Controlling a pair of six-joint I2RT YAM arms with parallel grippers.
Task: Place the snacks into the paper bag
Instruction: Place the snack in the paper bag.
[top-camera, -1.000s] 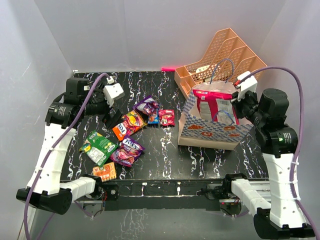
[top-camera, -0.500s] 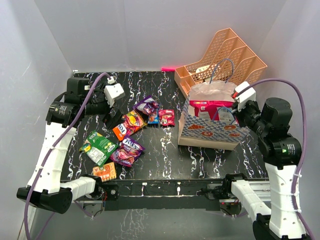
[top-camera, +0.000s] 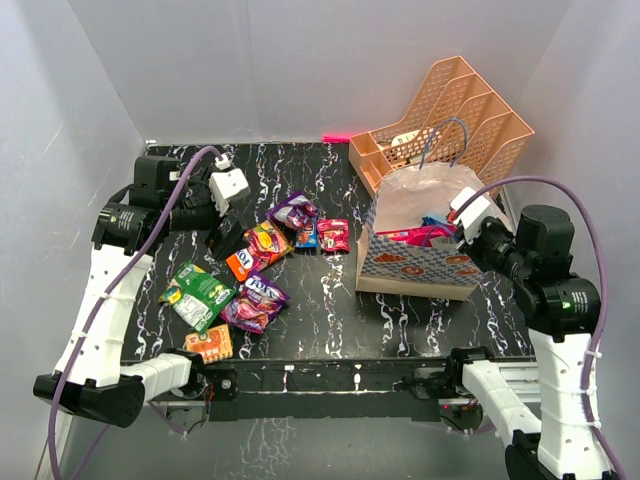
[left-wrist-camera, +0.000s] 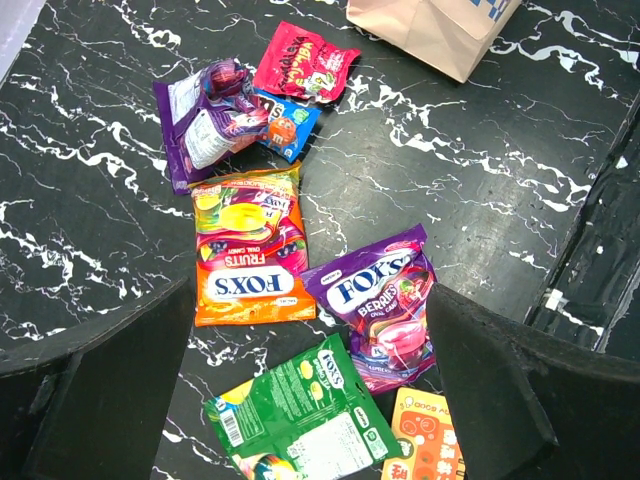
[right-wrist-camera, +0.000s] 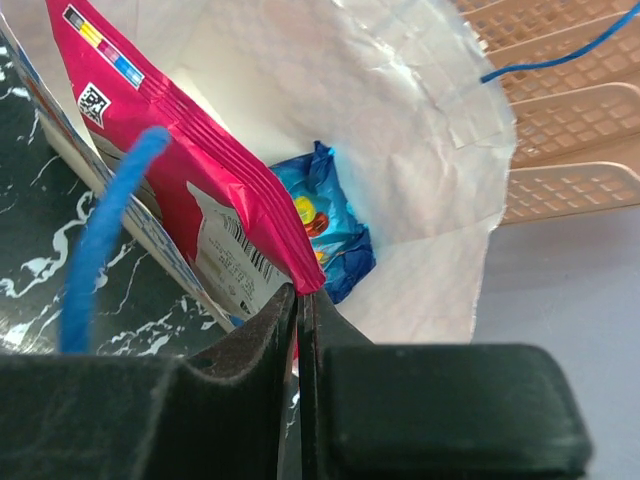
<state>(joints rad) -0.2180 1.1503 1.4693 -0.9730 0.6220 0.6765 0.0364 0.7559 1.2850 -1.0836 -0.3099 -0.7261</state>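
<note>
The cream paper bag (top-camera: 415, 262) stands at the right of the table; its corner shows in the left wrist view (left-wrist-camera: 440, 30). My right gripper (top-camera: 462, 230) is at the bag's right rim, shut on the corner of a pink packet (right-wrist-camera: 190, 160) that hangs inside the bag (right-wrist-camera: 390, 110). A blue packet (right-wrist-camera: 325, 215) lies at the bag's bottom. My left gripper (left-wrist-camera: 300, 400) is open and empty above the loose snacks: an orange Fox's packet (left-wrist-camera: 250, 250), a purple one (left-wrist-camera: 385, 310), a green one (left-wrist-camera: 300, 420), and a small orange packet (left-wrist-camera: 425, 440).
A purple packet (left-wrist-camera: 205, 120), a small blue one (left-wrist-camera: 285, 125) and a red one (left-wrist-camera: 303, 62) lie further toward the bag. A peach mesh organizer (top-camera: 450, 110) stands behind the bag. A pink pen (top-camera: 336, 137) lies at the table's back edge.
My right gripper has moved down and left, lowering the pink packet from above the rim into the bag. The left arm has not moved.
</note>
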